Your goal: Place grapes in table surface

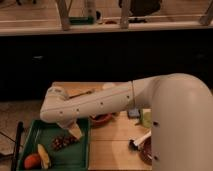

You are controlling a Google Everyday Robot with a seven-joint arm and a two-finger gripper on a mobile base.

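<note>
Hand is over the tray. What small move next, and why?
Probably ease the hand down onto the grapes. They lie in the green tray just beside the hand, apparently not gripped, and must be picked up before they can go onto the table surface.

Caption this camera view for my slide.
The gripper poised just above the grapes, which lie in the green tray, not yet on the table surface.

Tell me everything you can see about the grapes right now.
The grapes are a small, elongated bunch of dark reddish-brown round berries. They lie flat and slanted on the floor of the green tray, not on the table surface. The orange fruit and yellow piece lie apart from them. The end effector hangs at their upper end; contact cannot be told.
</note>
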